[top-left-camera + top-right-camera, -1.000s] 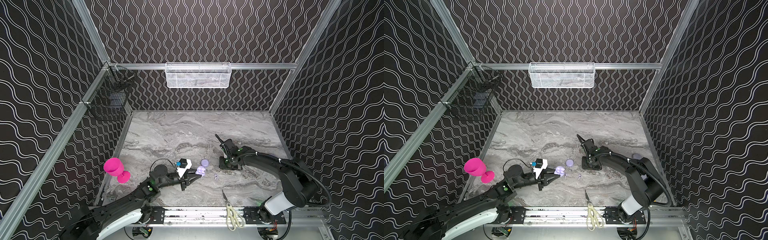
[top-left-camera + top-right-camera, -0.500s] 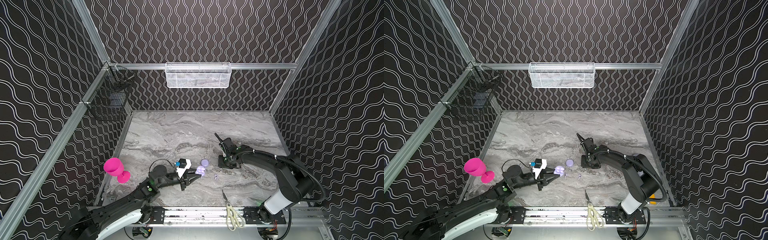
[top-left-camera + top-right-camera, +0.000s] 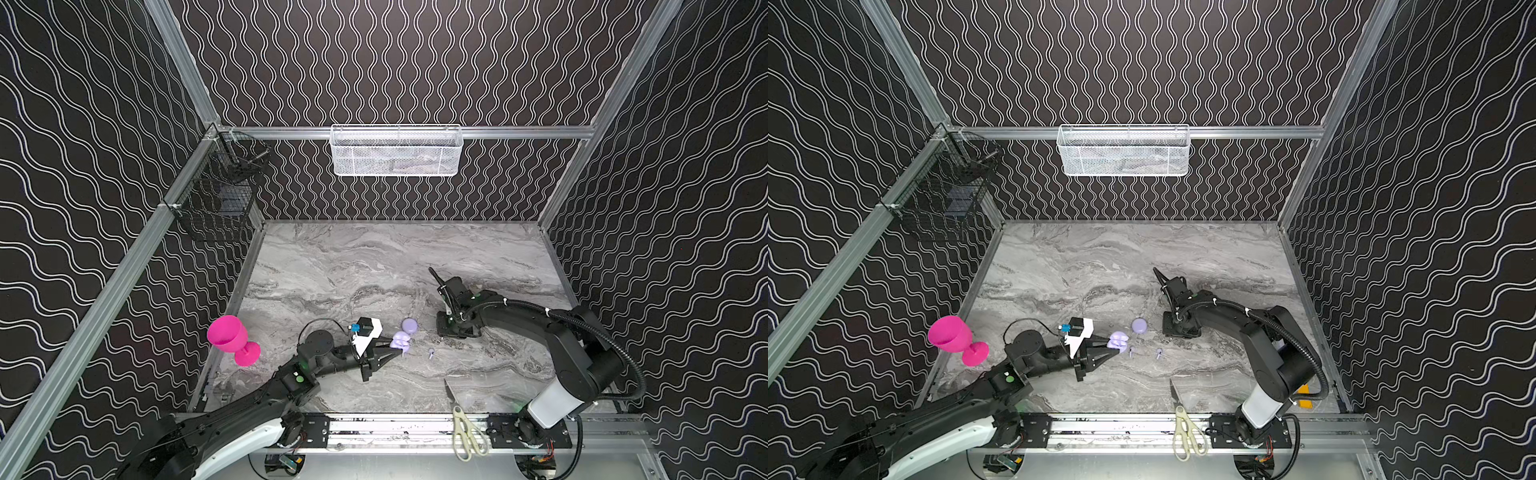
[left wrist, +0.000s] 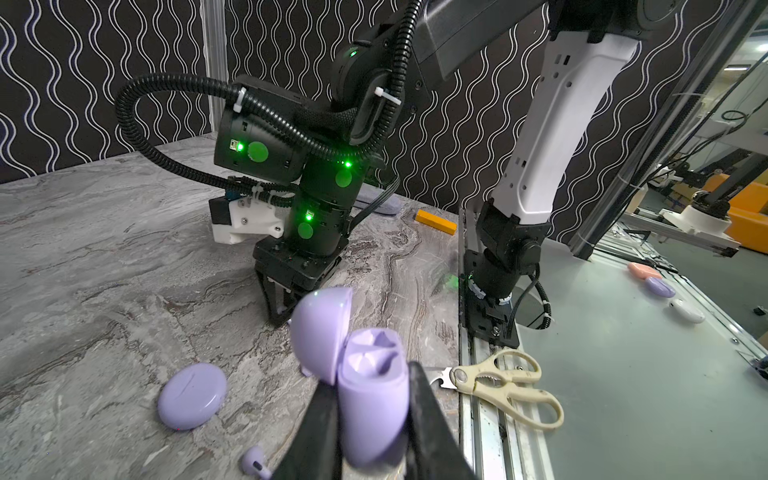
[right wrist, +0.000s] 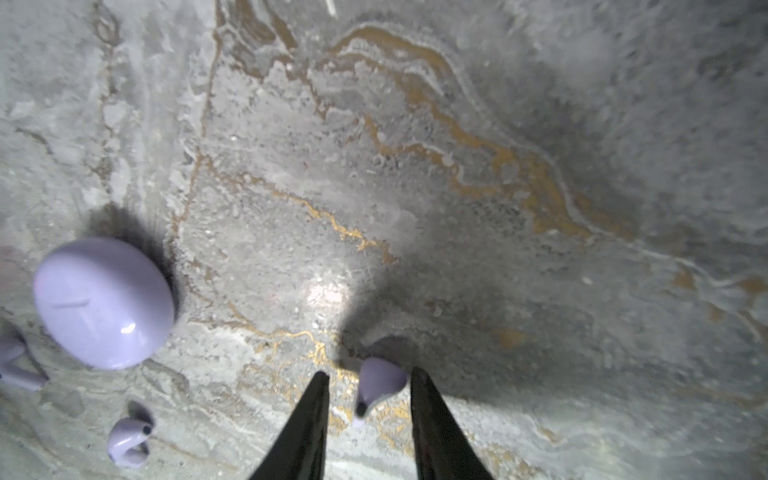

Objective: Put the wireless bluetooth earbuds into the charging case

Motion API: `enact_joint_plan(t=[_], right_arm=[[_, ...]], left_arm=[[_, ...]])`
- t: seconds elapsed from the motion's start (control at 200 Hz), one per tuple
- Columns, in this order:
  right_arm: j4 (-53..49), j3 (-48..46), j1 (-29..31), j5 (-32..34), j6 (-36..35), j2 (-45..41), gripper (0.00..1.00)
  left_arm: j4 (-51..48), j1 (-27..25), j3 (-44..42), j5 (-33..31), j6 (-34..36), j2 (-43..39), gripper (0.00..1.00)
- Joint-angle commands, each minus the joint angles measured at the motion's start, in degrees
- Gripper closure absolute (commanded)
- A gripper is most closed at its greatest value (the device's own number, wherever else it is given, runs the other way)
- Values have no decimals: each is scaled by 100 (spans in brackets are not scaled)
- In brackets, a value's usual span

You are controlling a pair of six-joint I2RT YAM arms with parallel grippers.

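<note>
- Compared with a second ago, the right arm's elbow is sitting slightly further in toward the middle. Its gripper is keeping almost the same spot, and the left arm is not shifting.
- I am using the closed lavender case (image 3: 409, 324), which is lying on the marble tabletop (image 3: 374, 257), as my landmark.
- I am seeing the right gripper (image 5: 369, 374) pointing down at the tabletop near that case, on the right arm's side of it.
- Its fingers are standing apart and straddling one earbud (image 5: 382, 380). One finger is sitting close against the bud, though I cannot tell if it is touching. The other is standing clear, so nothing is being squeezed.
- I am watching the left gripper (image 4: 371, 399) clamping the open charging case (image 4: 370, 361) well above the height of the closed case, on the side toward the front rail, with its lid flipped up.
- Its base is not touching the tabletop.
- Two more earbuds are lying flat between the closed case and the front rail. One (image 3: 1131, 351) is just off the left gripper's tip, and the other (image 3: 1159, 353) is further toward the right arm.
- A pink goblet (image 3: 230, 338) is standing well apart from the closed case, on the left arm's side.
- Cream-handled scissors (image 3: 467, 428) are lying well apart from it at the front rail.
</note>
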Motion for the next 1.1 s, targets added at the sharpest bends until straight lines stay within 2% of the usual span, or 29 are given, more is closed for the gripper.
enact_joint_plan(t=[0.0,1.096], right_arm=[[26,34,13,66,-37,5,65],[89,-63,10,119,-142,135,71]], left_arm=[[33,-2,3,-104,120,-35,85],[85,-2,41,-78,95,101,85]])
